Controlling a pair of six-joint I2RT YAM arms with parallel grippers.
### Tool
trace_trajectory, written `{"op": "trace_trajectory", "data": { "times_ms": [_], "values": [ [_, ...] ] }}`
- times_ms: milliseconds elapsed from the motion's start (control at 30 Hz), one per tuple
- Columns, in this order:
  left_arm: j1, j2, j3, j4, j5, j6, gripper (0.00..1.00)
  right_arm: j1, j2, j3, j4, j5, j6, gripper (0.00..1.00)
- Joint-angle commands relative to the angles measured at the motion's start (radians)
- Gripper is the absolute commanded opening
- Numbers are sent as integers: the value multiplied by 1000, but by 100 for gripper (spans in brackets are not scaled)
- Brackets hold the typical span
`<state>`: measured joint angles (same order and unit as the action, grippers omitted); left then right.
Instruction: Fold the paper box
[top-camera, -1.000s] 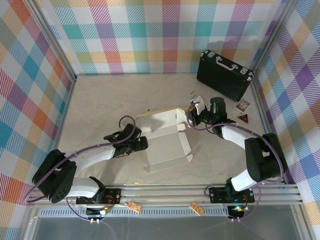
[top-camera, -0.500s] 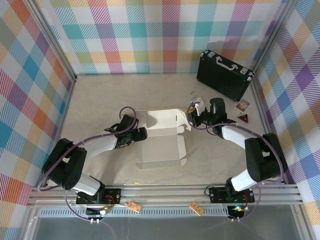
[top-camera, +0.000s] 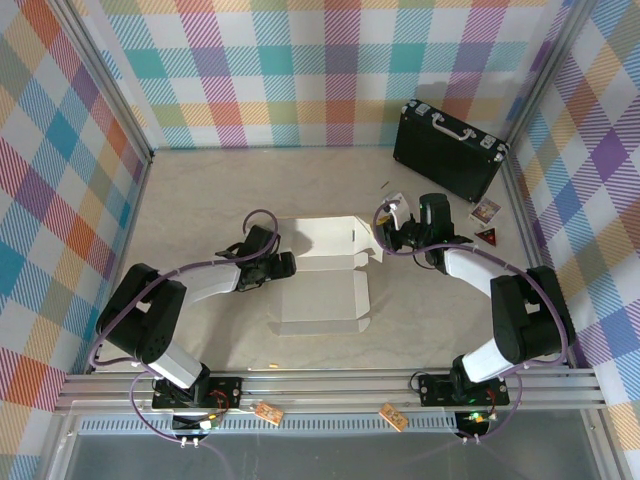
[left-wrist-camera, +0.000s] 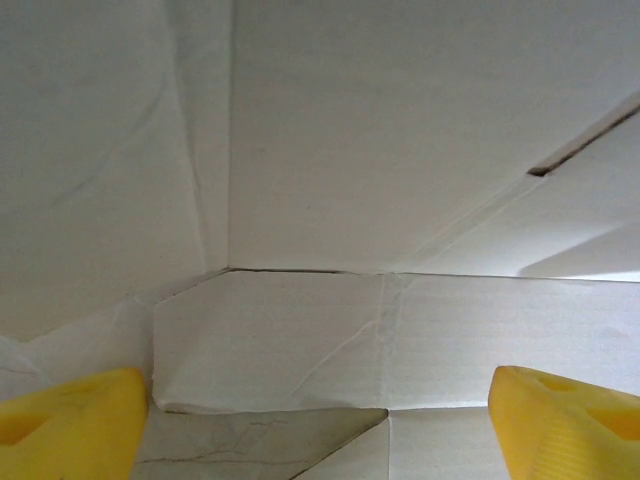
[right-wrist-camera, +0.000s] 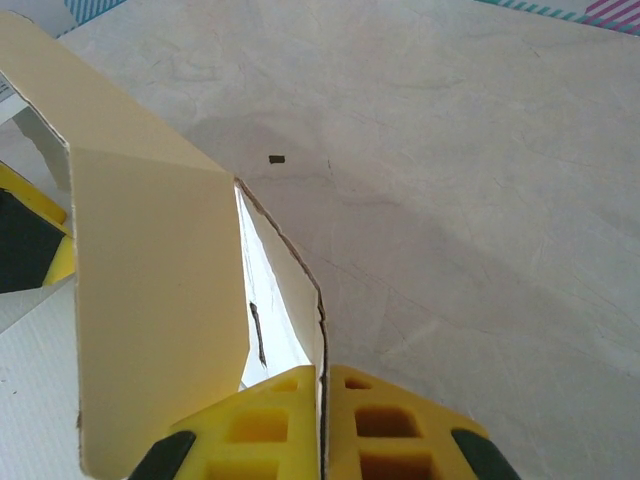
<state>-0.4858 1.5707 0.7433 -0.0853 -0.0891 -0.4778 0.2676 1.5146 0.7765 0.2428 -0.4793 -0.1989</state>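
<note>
The left pincer (left-wrist-camera: 320, 425) gapes wide; the right pincer (right-wrist-camera: 322, 420) pinches tight.

**Paper box (top-camera: 322, 297), partly folded**

Lies mid-table with the white inner face up. Made of thin, creased die-cut cardboard, tan-brown outside. Rests flat on its base panel, with the far long wall standing and the right end flap bent upright at that wall's corner.
</note>
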Motion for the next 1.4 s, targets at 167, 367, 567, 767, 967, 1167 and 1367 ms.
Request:
{"op": "trace_trajectory", "data": {
  "times_ms": [167, 367, 567, 767, 967, 1167, 1367],
  "values": [
    [10, -35, -9, 152, 171, -40, 87, -5, 2, 35, -29, -18, -5, 0],
    [11, -92, -61, 247, 223, -83, 86, -5, 2, 42, -55, -12, 6, 0],
    [11, -98, -76, 313, 267, -86, 86, -5, 5, 52, -78, -23, 19, 0],
    [10, -90, -87, 416, 351, -114, 86, -5, 1, 50, -82, -28, 37, 0],
    [11, -62, -92, 496, 460, -139, 84, -5, 1, 45, -71, -31, 65, 0],
    [9, -91, -112, 407, 490, -95, 84, -5, -10, 30, -51, -2, 80, 0],
    [11, -281, -93, 107, 411, -25, 90, -5, -13, 23, -39, 15, 85, 0]
  ]
}}
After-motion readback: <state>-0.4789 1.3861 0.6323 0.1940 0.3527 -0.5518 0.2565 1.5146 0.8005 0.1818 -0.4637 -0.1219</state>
